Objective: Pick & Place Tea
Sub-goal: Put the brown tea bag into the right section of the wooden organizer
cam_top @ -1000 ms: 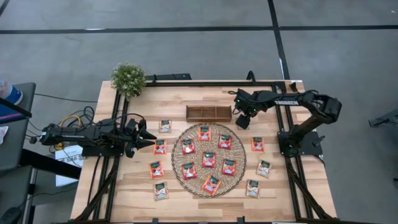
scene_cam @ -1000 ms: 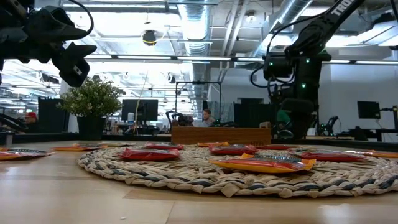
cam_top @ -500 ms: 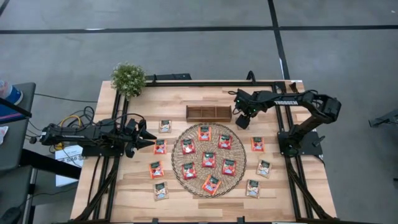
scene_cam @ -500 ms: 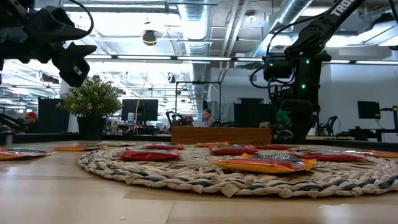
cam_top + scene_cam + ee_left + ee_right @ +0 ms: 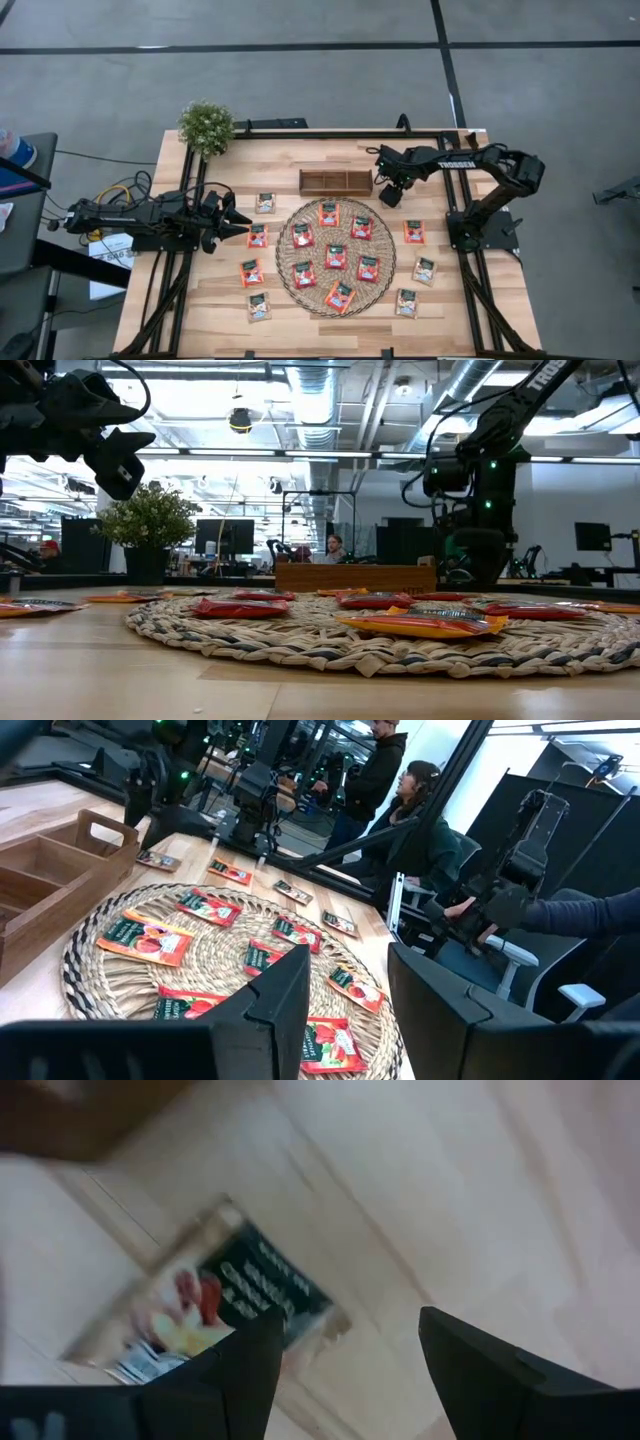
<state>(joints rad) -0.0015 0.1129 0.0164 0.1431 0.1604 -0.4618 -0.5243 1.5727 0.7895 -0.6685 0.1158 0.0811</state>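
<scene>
Woven mat [image 5: 336, 257] at table centre carries seven tea sachets [image 5: 335, 256]; more lie on bare wood at its 3 and 9 o'clock. Right gripper [image 5: 385, 196], at the mat's 1 o'clock, fingers spread, holds nothing. Left gripper [image 5: 240, 224], at 9, likewise apart and holding nothing. Sachets look light, flat, slick: pinch an edge.

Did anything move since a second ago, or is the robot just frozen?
Only a little moved. The right gripper slid slightly toward the end of the wooden tray, and its arm shifted a bit in the low view. Its fingers are open, and nothing was taken hold of or let go. The left gripper stayed put beside the woven mat, open. The tea sachets all lie where they were.
</scene>
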